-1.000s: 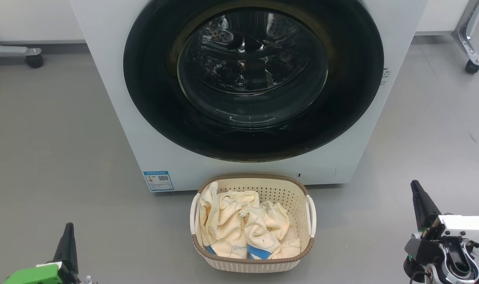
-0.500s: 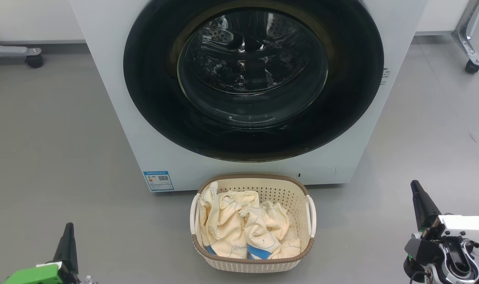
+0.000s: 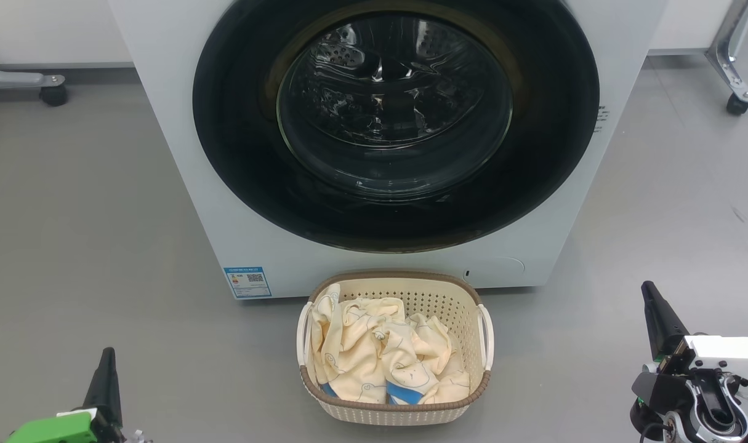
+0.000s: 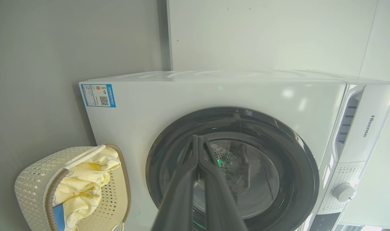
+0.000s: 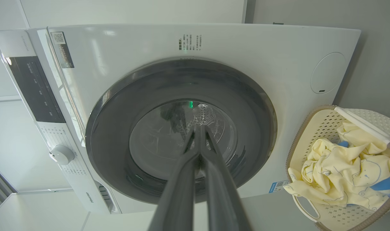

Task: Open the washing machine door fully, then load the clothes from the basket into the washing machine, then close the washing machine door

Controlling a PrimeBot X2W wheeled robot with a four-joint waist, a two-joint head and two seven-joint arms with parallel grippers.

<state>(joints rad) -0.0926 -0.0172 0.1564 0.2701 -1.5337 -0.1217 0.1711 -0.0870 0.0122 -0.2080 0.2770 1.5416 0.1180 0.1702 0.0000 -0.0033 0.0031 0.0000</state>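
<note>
The door (image 3: 395,117) of the washing machine (image 3: 275,258) is shut, its black ring lying flat against the white front. By my reckoning nothing of the job is done yet: opening comes first, then loading, then closing. The clothes (image 3: 380,357) lie heaped in the basket (image 3: 404,415), which stands on the floor (image 3: 72,215) just in front of the machine, below the door and roughly centred on it. Through the glass I see drum steel and reflections, and I cannot tell whether anything is inside.

Both claws are closed and hold nothing. The left claw (image 3: 108,360) sits low at my left and the right claw (image 3: 651,295) low at my right. Each is well apart from basket and door, fingers pointing toward the machine.

The head view gives me the layout from above: basket, door, the blue sticker (image 3: 247,282) at the machine's lower left corner, and a wheeled frame leg (image 3: 734,92) off to the right. It cuts off the machine's top. The wrist views make that up. The left one shows the control knob (image 4: 344,192) and brand strip beside the door, with the fingers pressed tip to tip. The right one shows the dark display panel (image 5: 34,89) and a round cover (image 5: 328,73) on the front near the basket. From these I cannot tell where the door's catch is, so where to pull is my open question
</note>
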